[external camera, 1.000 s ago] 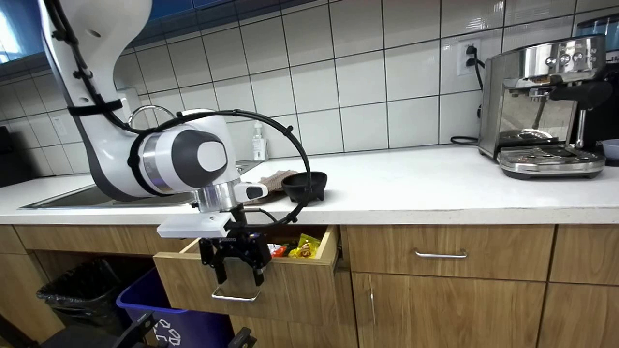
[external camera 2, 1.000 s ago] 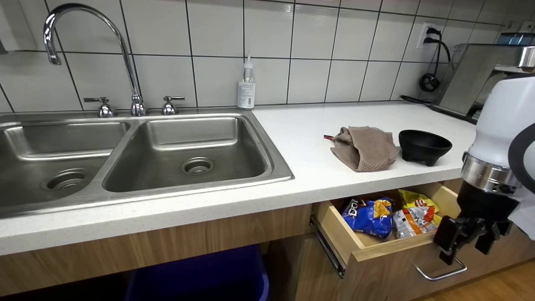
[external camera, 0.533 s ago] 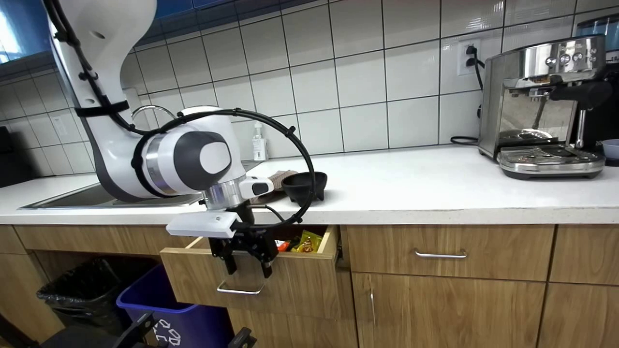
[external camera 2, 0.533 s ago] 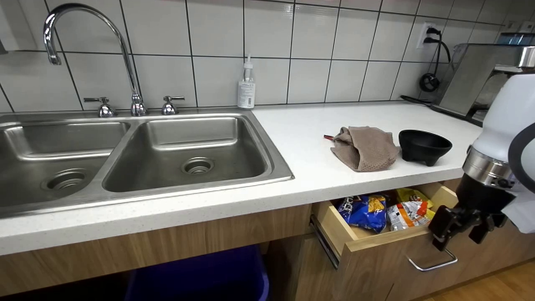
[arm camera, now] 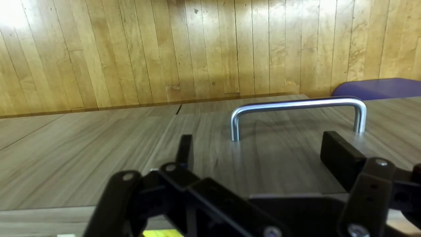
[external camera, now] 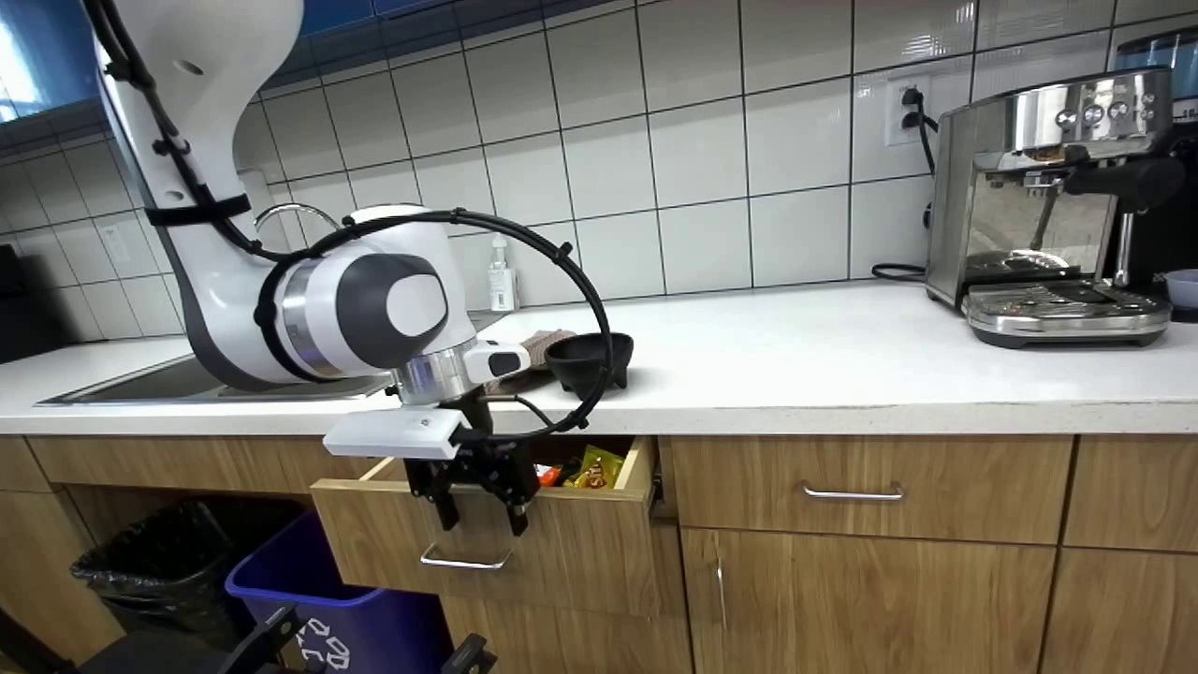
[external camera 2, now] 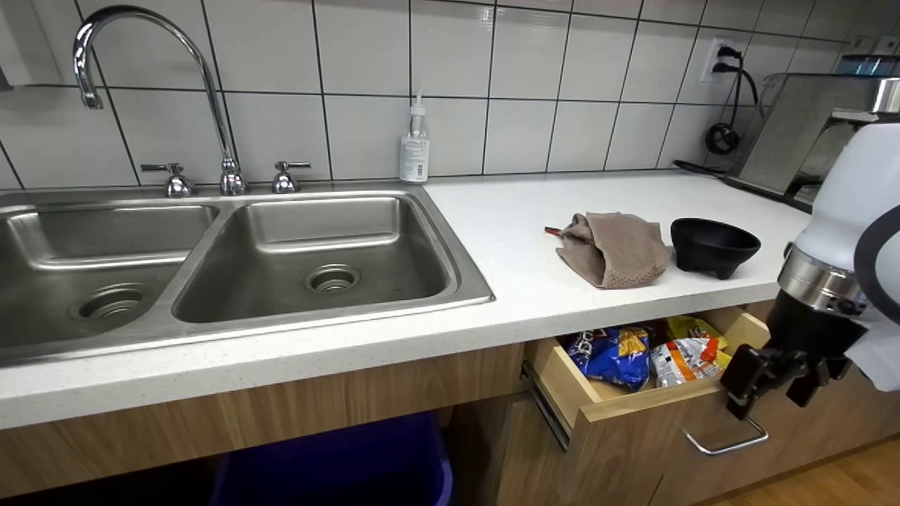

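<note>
My gripper (external camera: 483, 521) points down at the outer face of a pulled-out wooden drawer (external camera: 590, 552), just above its metal handle (external camera: 463, 564). In the wrist view the gripper (arm camera: 258, 140) has its black fingers wide apart, with nothing between them; the handle (arm camera: 297, 104) lies beyond the fingertips. Whether the gripper touches the drawer front cannot be told. Inside the drawer, an exterior view shows a blue snack bag (external camera 2: 619, 360), a white and orange bag (external camera 2: 683, 362) and a yellow bag (external camera 2: 692, 327). The gripper (external camera 2: 770, 403) partly covers the drawer's near corner there.
On the counter above are a black bowl (external camera 2: 714, 242), a brown cloth (external camera 2: 619, 253) and a soap bottle (external camera 2: 415, 147), beside a steel sink (external camera 2: 464, 281). A blue bin (external camera: 365, 622) and a black-lined bin (external camera: 159, 552) stand below. A coffee machine (external camera: 1058, 215) is far along the counter.
Over the first half second the gripper and the drawer both shifted a little inward, toward the cabinet. Since then they have hardly moved. The gripper's opening is the same.
</note>
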You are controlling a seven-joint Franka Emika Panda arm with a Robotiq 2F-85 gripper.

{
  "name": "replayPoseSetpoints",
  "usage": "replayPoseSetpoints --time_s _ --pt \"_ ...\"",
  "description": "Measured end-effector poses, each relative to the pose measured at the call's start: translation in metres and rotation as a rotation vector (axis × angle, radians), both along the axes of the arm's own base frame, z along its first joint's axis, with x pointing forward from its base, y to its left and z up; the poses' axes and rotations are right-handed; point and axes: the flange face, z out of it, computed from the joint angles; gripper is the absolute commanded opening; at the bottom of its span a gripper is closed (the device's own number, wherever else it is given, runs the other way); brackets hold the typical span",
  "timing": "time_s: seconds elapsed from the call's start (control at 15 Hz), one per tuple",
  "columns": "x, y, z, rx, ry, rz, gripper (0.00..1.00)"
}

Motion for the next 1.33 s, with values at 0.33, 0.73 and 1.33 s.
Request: replayPoseSetpoints --time_s 0.33,0.73,1.33 --pt "0.012 -0.002 0.005 0.001 -0.024 -0.009 1.00" --pt "0.041 -0.006 0.016 0.010 -0.080 -0.073 1.00" --pt "0.079 -0.005 0.016 0.012 -0.124 -0.081 1.00"
